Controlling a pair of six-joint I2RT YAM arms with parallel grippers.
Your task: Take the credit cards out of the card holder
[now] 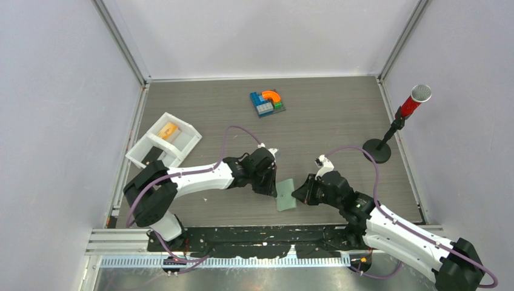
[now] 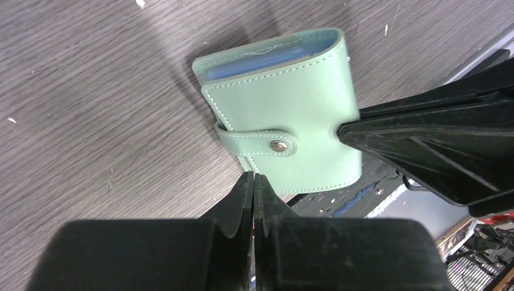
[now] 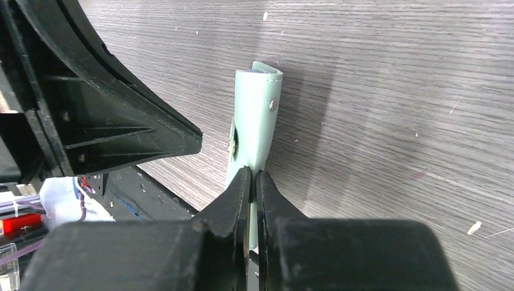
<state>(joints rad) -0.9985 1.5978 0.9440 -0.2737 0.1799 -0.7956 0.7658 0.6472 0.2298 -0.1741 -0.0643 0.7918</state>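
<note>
Counter (image 1: 339, 127), seen from above, carried a white two-compartment tray (image 1: 185, 126) at the left. Its far compartment held what looked like an orange card (image 1: 168, 130), and the near one showed only something dark that could not be made out. A toy block cluster (image 1: 267, 102) sat at the back and a microphone stand (image 1: 380, 148) at the right. The sage-green card holder (image 1: 286, 195) was near the front edge, between the left hand (image 1: 271, 183) and the right hand (image 1: 301, 195).

From the left wrist, the holder was closed, its closure tab (image 2: 257, 142) snapped across the cover. Blue sleeve pages (image 2: 260, 57) showed at the open end. The left hand (image 2: 253, 180) had its fingers pressed together, tips just below the tab, with nothing visible between them.

From the right wrist, the right hand (image 3: 254, 177) was pinching the holder's edge, green showing between the fingers. The holder was turned edge-on and apparently raised above the counter.

The holder looked light, with a soft stitched cover that would likely flex or swing in a one-sided pinch. The tab's free end seemed the place to take hold to unsnap it. Any cards inside were probably thin, slick and snug in the sleeves, best drawn out by an exposed edge.
</note>
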